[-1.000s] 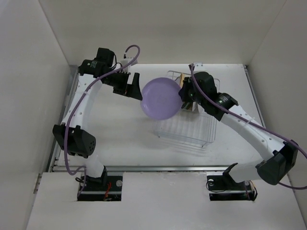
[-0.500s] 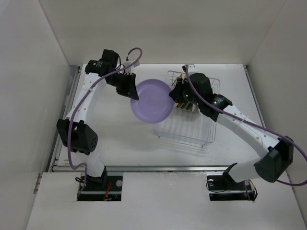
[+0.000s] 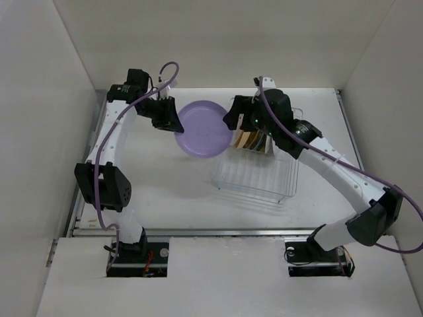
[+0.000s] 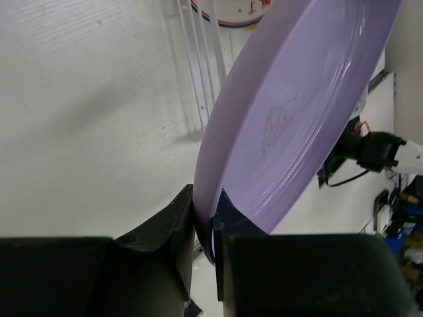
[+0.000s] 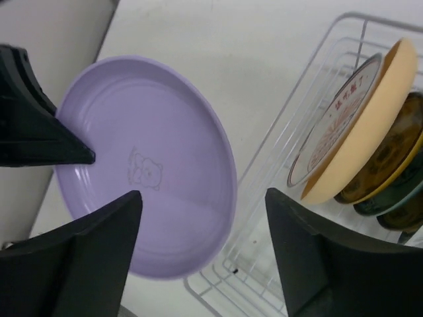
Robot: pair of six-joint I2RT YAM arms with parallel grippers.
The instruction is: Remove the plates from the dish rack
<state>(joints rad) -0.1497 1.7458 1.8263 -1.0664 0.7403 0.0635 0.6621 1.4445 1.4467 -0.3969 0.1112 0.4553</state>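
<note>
Left gripper (image 4: 211, 218) is clenched on the rim of the lavender plate (image 3: 203, 129). It holds the plate tilted in the air over the table (image 3: 165, 191), just left of the dish rack (image 3: 254, 181). Right gripper (image 5: 201, 195) is spread wide by the plate's right edge and grasps nothing.

My read: this plate is out of the rack and now on the left arm alone. Next: right backs off, then left swings the plate left and lays it flat on bare table.

Still racked at the far end are a white printed plate (image 5: 334, 125), a pale orange plate (image 5: 370, 125) and darker ones behind. The darker ones overlap and are cut off, so I can't count them. In the top view the right wrist covers that stack.
</note>
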